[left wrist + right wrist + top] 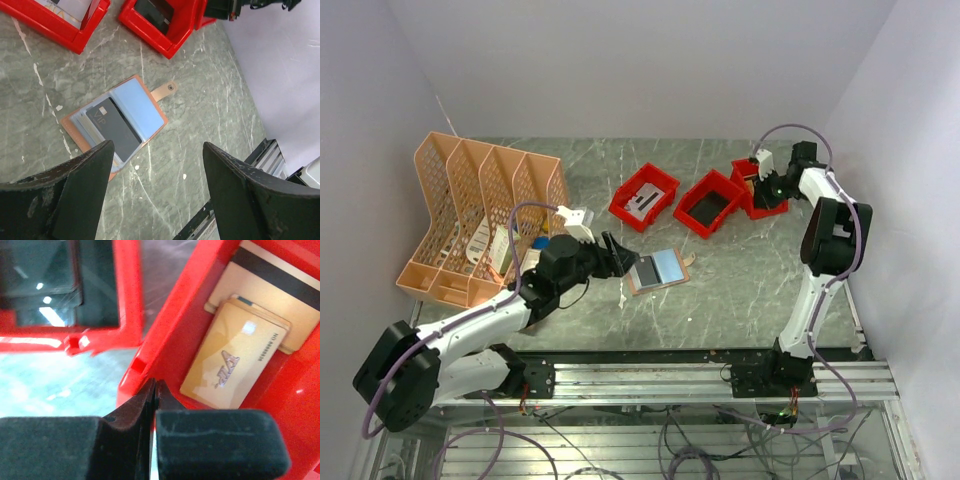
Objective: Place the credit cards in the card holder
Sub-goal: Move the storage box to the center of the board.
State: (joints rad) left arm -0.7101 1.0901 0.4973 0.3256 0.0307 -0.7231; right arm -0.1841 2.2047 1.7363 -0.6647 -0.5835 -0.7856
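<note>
Card holder (163, 91) open on table (210, 100), dark card (114, 127) inside; left hand (157, 150) wide above; right hand (154, 400) closed at red bin (165, 335).

Locate the card holder (655, 270) lying open and flat, tan rim around greyish pockets. In the top view its snap tab (165, 90) points between 2 and 3 o'clock. The left half carries a dark card (114, 127) marked VIP; the right half shows a light blue pocket (137, 107). At 12 o'clock from the holder, a whitish-grey striped card (642, 200) lies in the left bin (623, 212). In the right bin (170, 340), a gold card (235, 360) overlaps a cream striped card (272, 272).
</note>
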